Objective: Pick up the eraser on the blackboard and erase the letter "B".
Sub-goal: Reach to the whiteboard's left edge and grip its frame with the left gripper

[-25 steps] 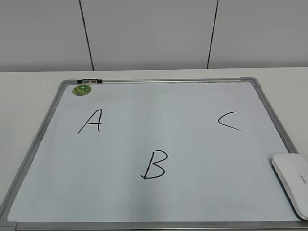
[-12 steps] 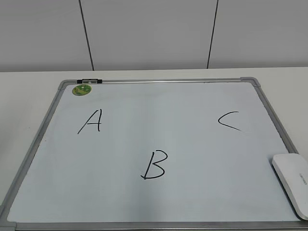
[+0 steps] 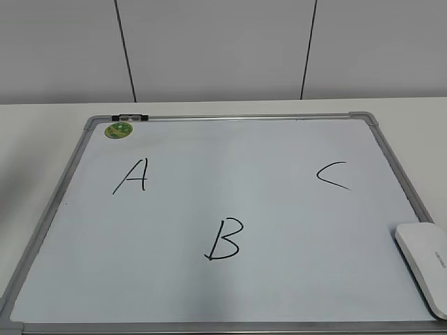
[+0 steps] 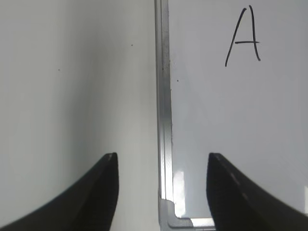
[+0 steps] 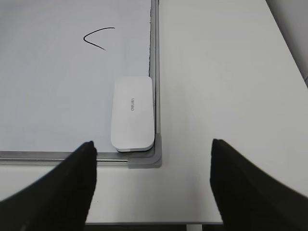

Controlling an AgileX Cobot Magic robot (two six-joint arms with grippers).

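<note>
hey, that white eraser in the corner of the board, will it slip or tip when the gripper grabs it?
The white rounded plastic eraser looks smooth and glossy, so it may slip in a loose grip. It lies flat and low against the board's silver frame, so it probably won't tip or roll. It looks rigid, not floppy.

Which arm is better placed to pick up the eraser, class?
The right. Its open end effector hangs near the eraser in the board's corner. The left end effector sits at the opposite edge, near the "A".
</note>
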